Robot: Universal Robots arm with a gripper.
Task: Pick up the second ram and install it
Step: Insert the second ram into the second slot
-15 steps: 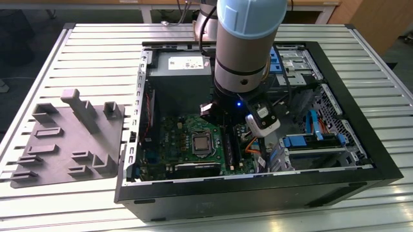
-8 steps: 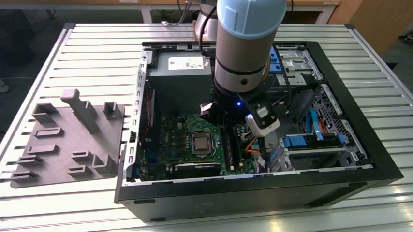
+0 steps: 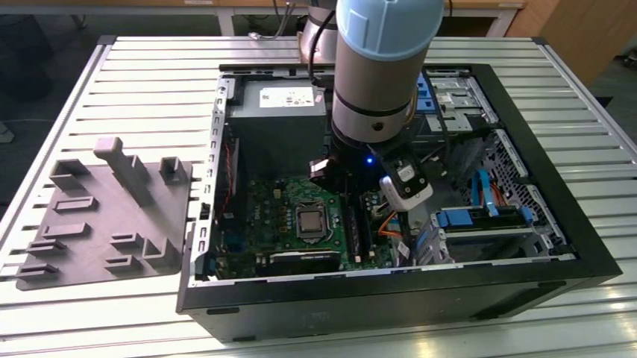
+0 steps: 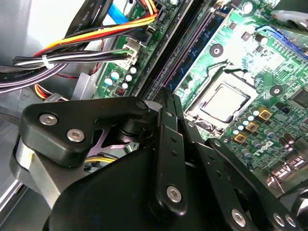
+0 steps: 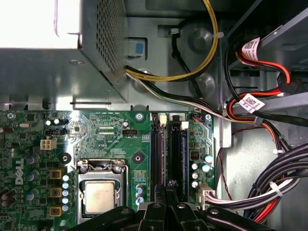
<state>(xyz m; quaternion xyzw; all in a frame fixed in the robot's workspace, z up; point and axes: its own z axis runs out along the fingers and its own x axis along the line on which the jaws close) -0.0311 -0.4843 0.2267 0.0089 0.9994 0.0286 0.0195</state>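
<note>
My gripper (image 3: 350, 185) hangs inside the open computer case, low over the green motherboard (image 3: 268, 216). Its two thin black fingers (image 4: 166, 103) are pressed together with no gap showing, in both wrist views. Directly below the tips (image 5: 171, 185) run the long memory slots. The second ram (image 5: 173, 149) stands on edge in one of these slots as a dark strip (image 4: 192, 53) leading away from the fingertips. I cannot tell whether the tips touch its top edge. The processor socket (image 5: 100, 195) lies beside the slots.
A grey moulded holder (image 3: 104, 216) with several pockets lies on the slatted table at the exterior view's left. Inside the case are the power supply (image 3: 274, 112), bundles of coloured cables (image 5: 269, 187) and blue-latched drive bays (image 3: 478, 216). The case walls (image 3: 398, 280) ring the work area.
</note>
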